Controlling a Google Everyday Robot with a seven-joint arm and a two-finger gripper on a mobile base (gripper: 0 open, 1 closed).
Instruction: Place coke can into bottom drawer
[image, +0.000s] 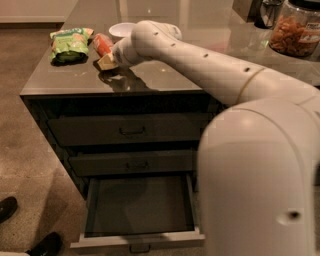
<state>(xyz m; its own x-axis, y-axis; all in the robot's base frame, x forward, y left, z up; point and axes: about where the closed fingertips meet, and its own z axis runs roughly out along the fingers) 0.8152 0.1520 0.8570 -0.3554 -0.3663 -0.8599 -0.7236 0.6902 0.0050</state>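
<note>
Countertop surface (160, 82) up top, my end effector (107, 61) low over it; can't tell how wide it's set. Looks like the grasp step: coke can (102, 44) lies at its 11 o'clock. Next I'd finish grabbing it, then carry down to the open bottom drawer (140, 207) at 6.

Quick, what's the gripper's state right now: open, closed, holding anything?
Gripper: how wide it's set cannot be told, nor whether it holds anything. It is low over the countertop, right next to the coke can.
</note>
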